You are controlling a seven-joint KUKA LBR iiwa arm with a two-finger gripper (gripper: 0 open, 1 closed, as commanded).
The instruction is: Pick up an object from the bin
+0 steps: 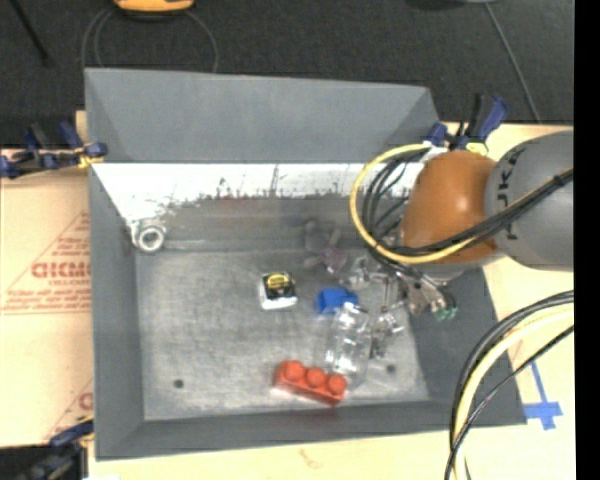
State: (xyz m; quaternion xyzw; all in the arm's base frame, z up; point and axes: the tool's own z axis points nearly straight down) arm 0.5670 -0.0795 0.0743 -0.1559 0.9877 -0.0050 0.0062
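The end effector hovers over a clear plastic piece beside a blue block; probably light, slick; take its narrower sides; apart or together, cannot tell.

Grey arm (dark lettering) with orange wrist cover, ringed by black and yellow cables.

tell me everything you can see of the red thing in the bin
The red block looks like plastic, oblong, with three round knobs in a row on top. It lies flat on the bin floor near the front wall, slanting slightly down to the right. A clear plastic thing seems to touch its right end.
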